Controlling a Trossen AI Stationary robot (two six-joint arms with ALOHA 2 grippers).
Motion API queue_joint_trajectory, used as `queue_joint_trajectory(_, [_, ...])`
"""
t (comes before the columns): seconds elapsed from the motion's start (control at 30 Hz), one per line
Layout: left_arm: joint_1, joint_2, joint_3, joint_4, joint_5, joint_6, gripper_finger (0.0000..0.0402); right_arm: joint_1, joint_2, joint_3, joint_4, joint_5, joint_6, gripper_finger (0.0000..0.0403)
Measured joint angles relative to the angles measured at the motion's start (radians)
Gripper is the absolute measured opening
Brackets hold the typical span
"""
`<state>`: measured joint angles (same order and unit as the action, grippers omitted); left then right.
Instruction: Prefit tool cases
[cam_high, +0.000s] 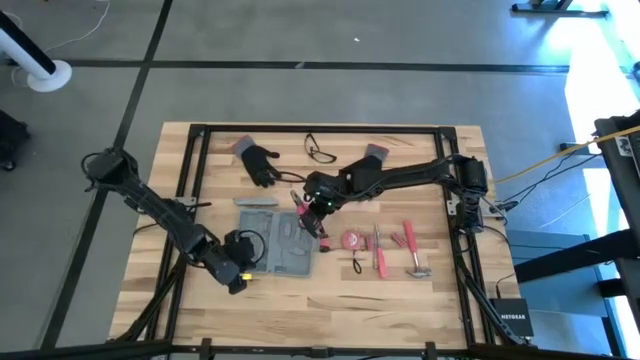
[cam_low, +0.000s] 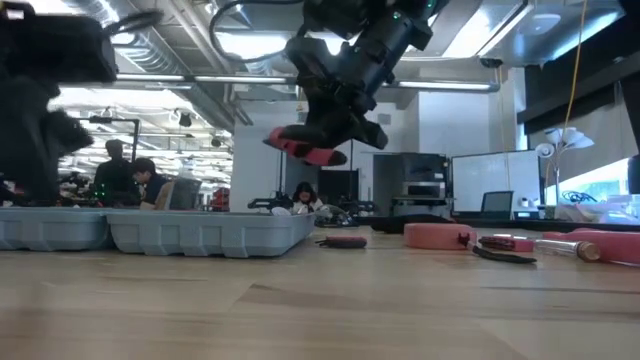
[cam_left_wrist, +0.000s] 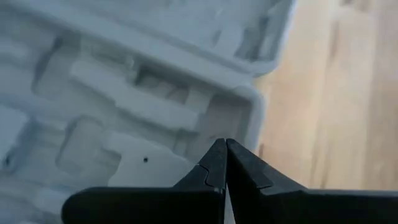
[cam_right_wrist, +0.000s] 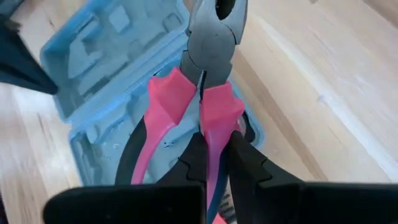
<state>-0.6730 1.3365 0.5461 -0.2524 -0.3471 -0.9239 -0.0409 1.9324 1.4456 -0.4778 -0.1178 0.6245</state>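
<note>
Lower left of the high view: left gripper (cam_high: 237, 280), jaws shut on nothing, just beside the left edge of the tool case (cam_high: 283, 243), bare wooden counter (cam_high: 150, 190) open to its left. Lower centre: flat blue-grey plastic case lying open on the counter, rounded corners, moulded recesses showing pale and matte in the left wrist view (cam_left_wrist: 124, 93). Above the case, a slim grey bar (cam_high: 256, 201) and a black glove (cam_high: 260, 162) near the frame's upper centre, with dark-rimmed glasses (cam_high: 320, 150) to the right. Over the case's right edge: right gripper (cam_high: 308, 212), raised clear of the counter in the low view (cam_low: 335, 120), jaws clamped on pink-handled pliers (cam_right_wrist: 208, 62), grey metal nose forward, handles smooth and glossy. Right of centre: pink tape measure (cam_high: 353, 241), pink-handled tools and a hammer (cam_high: 414, 252) lying in a row, apart from the case. Pale wood planks with black frame rails along the edges; grey floor around. Beyond the counter in the low view, seated people (cam_low: 140, 180) and monitors.
</note>
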Motion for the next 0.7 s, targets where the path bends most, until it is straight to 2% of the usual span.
queue_joint_trajectory(0.17, [0.000,0.040,0.000,0.006,-0.004,-0.117,0.0000,0.012,0.021,0.000,0.032,-0.051,0.046,0.0027])
queue_joint_trajectory(0.27, [-0.003,0.040,0.000,0.009,-0.004,-0.122,0.0000,0.026,0.028,0.000,0.061,-0.047,0.057,0.0027])
queue_joint_trajectory(0.33, [-0.014,0.037,0.000,-0.014,0.003,-0.074,0.0000,0.030,0.028,0.000,0.064,-0.040,0.057,0.0027])
queue_joint_trajectory(0.43, [-0.023,0.035,0.000,-0.109,0.020,-0.012,0.0000,0.031,0.028,0.000,0.051,-0.043,0.057,0.0027])
queue_joint_trajectory(0.7, [-0.009,0.008,0.020,-0.495,0.024,-0.043,0.0000,0.059,0.028,0.000,0.040,-0.060,0.064,0.0027])
